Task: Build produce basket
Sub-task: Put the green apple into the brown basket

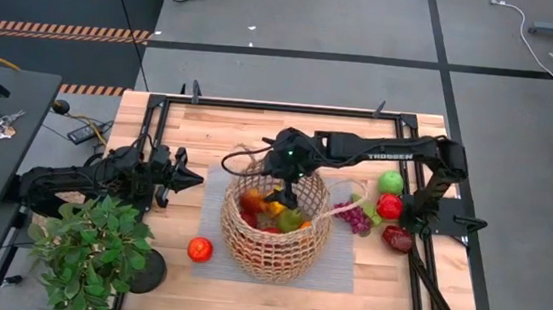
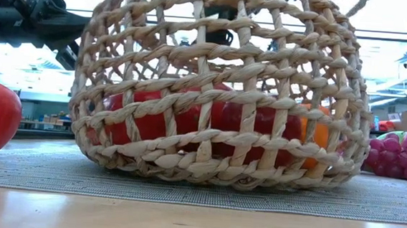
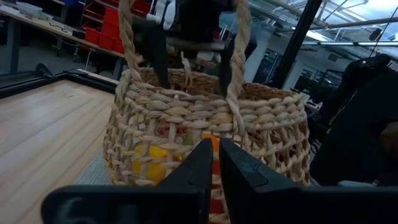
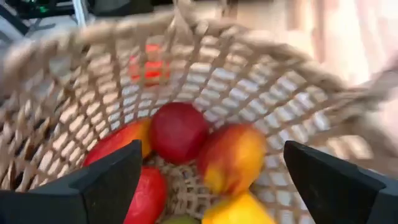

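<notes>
My right gripper [image 1: 287, 190] hangs spread and empty over the basket [image 1: 249, 245] mid-table on its grey mat [image 1: 337, 266], where the produce [image 4: 178, 132], likely light, smooth, hard plastic, wants grasping across its widest part; my left gripper [image 1: 190, 179] waits pressed together beside it.

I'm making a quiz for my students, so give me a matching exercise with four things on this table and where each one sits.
Things:
1. red apple
2. purple grapes
3. right gripper
4. left gripper

Places:
A. over the basket opening, open
B. on the wood beside the potted plant
C. left of the basket, shut
D. on the mat, right of the basket

Pairs: 1-B, 2-D, 3-A, 4-C
</notes>
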`<act>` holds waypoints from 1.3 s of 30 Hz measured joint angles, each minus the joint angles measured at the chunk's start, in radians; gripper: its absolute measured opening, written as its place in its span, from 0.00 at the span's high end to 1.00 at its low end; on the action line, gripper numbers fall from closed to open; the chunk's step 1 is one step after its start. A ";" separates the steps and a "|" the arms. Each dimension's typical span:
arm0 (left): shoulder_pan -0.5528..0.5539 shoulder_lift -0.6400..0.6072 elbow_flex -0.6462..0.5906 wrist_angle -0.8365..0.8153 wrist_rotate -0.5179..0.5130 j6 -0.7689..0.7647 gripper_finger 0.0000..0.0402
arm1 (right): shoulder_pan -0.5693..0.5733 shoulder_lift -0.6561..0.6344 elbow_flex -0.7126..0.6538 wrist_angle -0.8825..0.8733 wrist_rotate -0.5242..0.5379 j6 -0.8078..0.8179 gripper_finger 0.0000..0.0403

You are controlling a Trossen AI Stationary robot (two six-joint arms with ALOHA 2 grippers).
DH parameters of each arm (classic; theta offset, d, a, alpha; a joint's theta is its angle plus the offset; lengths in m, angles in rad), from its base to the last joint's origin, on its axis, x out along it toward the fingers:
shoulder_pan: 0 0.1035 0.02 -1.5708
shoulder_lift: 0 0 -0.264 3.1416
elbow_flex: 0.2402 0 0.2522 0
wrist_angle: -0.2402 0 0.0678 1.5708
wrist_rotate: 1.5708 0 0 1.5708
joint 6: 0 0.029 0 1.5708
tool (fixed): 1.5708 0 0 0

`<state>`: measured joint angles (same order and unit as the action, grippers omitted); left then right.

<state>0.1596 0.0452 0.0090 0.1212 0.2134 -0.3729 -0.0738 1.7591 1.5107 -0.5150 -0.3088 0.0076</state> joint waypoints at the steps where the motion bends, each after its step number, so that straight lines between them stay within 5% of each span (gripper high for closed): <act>1: 0.000 0.000 0.000 -0.002 0.000 -0.001 0.91 | 0.000 -0.008 0.009 -0.009 0.012 0.000 0.02; 14: 0.000 0.000 0.000 -0.001 0.000 -0.001 0.92 | 0.066 -0.191 0.142 -0.348 0.259 0.128 0.03; 22: 0.000 0.000 0.000 -0.001 0.000 -0.001 0.92 | 0.278 -0.345 0.142 -0.669 0.607 0.338 0.03; 28: 0.000 0.000 0.000 -0.001 0.000 -0.002 0.93 | 0.303 -0.471 0.097 -0.853 0.858 0.616 0.04; 33: 0.000 0.000 0.000 -0.001 0.000 -0.002 0.91 | 0.180 -0.577 -0.048 -0.935 0.875 0.819 0.04; 39: 0.000 0.000 0.000 -0.001 0.000 -0.001 0.92 | -0.039 -0.675 -0.275 -0.896 0.681 0.902 0.04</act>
<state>0.1594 0.0456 0.0089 0.1202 0.2134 -0.3742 -0.1130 1.0845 1.2362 -1.4108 0.3721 0.9099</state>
